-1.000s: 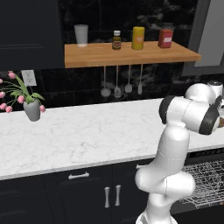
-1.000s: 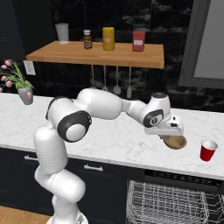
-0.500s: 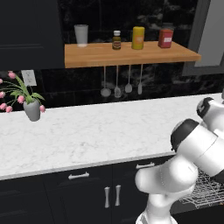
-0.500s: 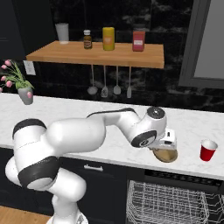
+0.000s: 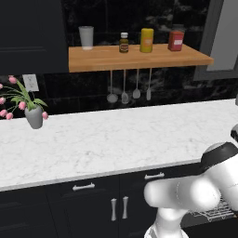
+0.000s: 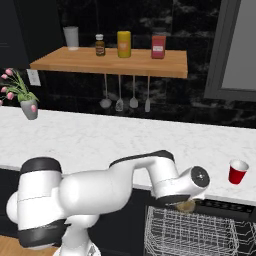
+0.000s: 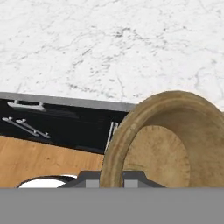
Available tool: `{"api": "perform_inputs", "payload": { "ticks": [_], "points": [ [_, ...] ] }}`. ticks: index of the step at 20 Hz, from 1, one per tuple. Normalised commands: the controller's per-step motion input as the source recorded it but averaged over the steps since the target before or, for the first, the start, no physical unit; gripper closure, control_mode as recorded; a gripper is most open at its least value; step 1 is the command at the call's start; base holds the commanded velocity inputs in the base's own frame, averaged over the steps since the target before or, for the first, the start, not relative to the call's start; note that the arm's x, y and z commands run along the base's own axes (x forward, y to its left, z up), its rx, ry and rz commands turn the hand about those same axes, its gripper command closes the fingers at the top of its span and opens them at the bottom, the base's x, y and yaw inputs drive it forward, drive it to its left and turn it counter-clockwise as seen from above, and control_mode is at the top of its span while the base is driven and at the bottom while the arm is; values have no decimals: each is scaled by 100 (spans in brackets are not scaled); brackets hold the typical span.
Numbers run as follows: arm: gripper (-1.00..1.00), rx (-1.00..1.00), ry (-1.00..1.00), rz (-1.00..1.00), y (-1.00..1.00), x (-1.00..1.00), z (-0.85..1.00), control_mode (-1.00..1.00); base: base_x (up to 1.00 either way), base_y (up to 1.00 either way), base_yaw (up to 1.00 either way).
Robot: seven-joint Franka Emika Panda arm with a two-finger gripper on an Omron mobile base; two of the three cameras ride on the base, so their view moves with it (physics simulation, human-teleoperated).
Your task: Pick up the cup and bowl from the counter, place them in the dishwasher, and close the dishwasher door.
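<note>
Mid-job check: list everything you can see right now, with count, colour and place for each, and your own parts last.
counter: one, white marble with grey veins, over black cabinets.
cup: one, red, upright on the counter at its right end.
bowl: one, brown, wood-look, held at its rim, just above the rack.
dishwasher rack: one, silver wire, pulled out below the counter edge.
wall shelf: one, brown wood, on the dark wall.
shelf items: a pale cup, a brown bottle, a yellow canister, a red canister.
hanging utensils: four, silver, under the shelf.
flower vase: one, grey, pink flowers, counter's left end.
gripper: one, shut on the bowl.
</note>
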Motion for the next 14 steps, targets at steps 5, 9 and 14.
{"api": "perform_inputs", "payload": {
  "ticks": [5,9,14],
  "points": [
    [100,0,0,12,0,-1,-70,-100,0,0,0],
    [100,2,0,-3,-4,-13,-53,-100,0,0,0],
    [100,2,0,-14,-1,-20,-52,-100,0,0,0]
  ]
}}
